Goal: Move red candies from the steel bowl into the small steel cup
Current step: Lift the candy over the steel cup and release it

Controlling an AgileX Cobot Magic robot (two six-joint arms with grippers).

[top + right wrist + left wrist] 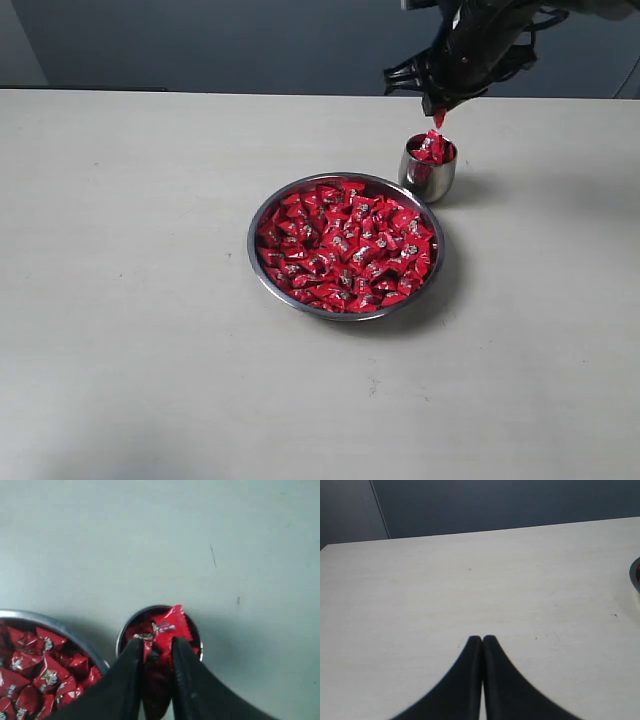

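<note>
Above the small steel cup point(430, 182), a red candy point(439, 119) hung pinched in the right gripper point(438, 112). Its jaws were closed on the wrapper's upper part, and the free crimped end showed over the cup's mouth in the right wrist view. More candies already sat heaped to the cup's rim. Just beside the cup, the steel bowl point(262, 262) lay packed with red candies point(345, 245). Each looked light, its crinkled foil slick and yielding, so a pinch across the padded middle would likely hold better than one on a thin crimped edge. Away from both, the left gripper point(482, 641) pointed across the pale table point(470, 580), jaws pressed together on nothing.
</note>
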